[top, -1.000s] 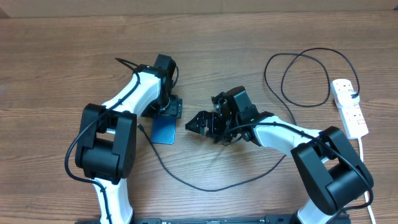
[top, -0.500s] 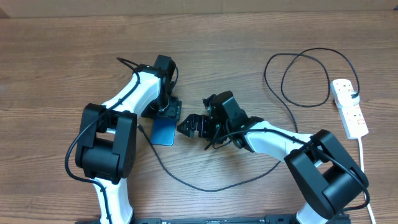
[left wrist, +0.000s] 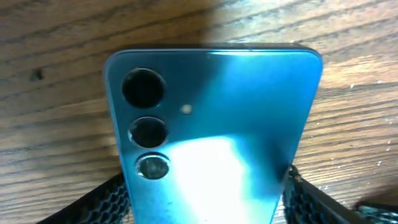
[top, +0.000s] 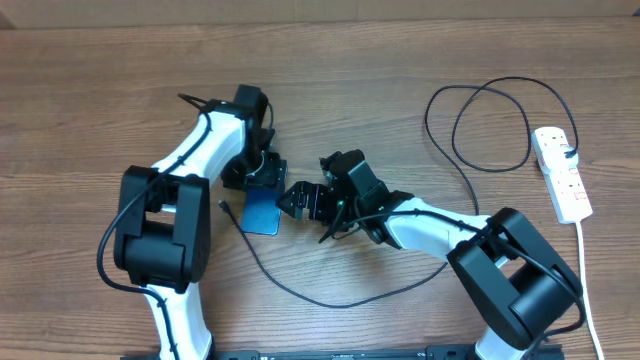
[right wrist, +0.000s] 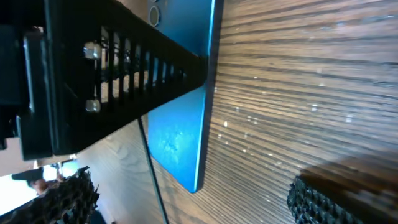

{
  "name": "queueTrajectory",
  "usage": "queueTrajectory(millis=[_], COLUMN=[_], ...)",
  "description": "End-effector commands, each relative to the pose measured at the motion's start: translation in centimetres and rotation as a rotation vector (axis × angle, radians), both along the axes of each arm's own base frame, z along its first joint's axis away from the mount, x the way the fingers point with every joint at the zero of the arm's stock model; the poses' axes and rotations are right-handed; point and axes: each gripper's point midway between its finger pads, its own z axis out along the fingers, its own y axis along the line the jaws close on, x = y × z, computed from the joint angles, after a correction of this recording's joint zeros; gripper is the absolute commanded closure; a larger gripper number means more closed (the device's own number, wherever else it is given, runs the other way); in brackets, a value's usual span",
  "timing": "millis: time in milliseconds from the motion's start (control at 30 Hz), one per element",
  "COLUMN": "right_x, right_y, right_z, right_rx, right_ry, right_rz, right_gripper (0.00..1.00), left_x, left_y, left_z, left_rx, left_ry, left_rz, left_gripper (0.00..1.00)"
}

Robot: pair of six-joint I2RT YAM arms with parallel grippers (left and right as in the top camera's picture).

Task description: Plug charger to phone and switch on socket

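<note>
The blue phone [top: 262, 211] lies back up on the wood table, its camera lenses showing in the left wrist view [left wrist: 211, 124]. My left gripper [top: 264, 181] grips the phone's far end, one mesh finger [left wrist: 109, 200] on each side. My right gripper [top: 291, 198] is open at the phone's right edge, with the phone's near corner [right wrist: 186, 137] between its spread fingertips [right wrist: 320, 200]. The black charger cable [top: 340, 300] loops across the table. Its small plug tip [top: 222, 205] lies free just left of the phone. The white power strip [top: 562, 176] lies at the far right.
The cable makes a big loop [top: 480, 120] at the back right, near the power strip. The strip's thick white cord [top: 586, 270] runs to the front edge. The cable also passes beside the phone in the right wrist view [right wrist: 152, 180].
My right gripper has moved left across the table until it is at the phone's right edge. My left arm has shifted slightly left while holding the phone.
</note>
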Motion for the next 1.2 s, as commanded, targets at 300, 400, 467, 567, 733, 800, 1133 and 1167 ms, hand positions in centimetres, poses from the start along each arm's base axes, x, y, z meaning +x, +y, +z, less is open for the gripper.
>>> queueTrajectory(millis=[300,400,467,567,733,800,1133,1167], right_x=[-1.3,-1.5,-1.5,-1.5,-1.4,-1.4,-1.7,-1.7], right_y=[-0.1,0.0,0.0,0.0,0.0,0.1,-0.1,0.1], right_z=[-2.7,-2.6,-2.6,-2.6,-2.6,-2.6,-2.8,-2.7], right_rx=[-0.018,-0.011,-0.012,-0.011,-0.01,-0.008,-0.019,-0.013], right_ry=[0.089,0.095,0.096,0.095,0.094,0.092,0.104,0.091], right_rz=[0.017,0.029,0.029,0.028,0.028,0.028,0.029,0.046], right_gripper=[0.0,0.0,0.0,0.0,0.0,0.0,0.0,0.0], left_x=[-2.1,-2.1,-2.1,-2.3,-2.9,-3.1,-3.5,-3.7], left_y=[-0.7,-0.4,-0.5,-0.1,0.0,0.2,0.3,0.0], left_z=[-2.9,-3.0,-3.2,-4.0,-4.9,-5.0,-4.9,-4.9], left_rx=[0.017,0.061,0.061,0.082,0.091,0.123,0.155,0.126], left_ry=[0.101,0.095,0.09,0.082,0.082,0.083,0.085,0.099], left_rz=[0.01,0.019,0.017,0.056,0.06,0.051,0.031,0.013], left_gripper=[0.04,0.15,0.18,0.15,0.14,0.18,0.31,0.32])
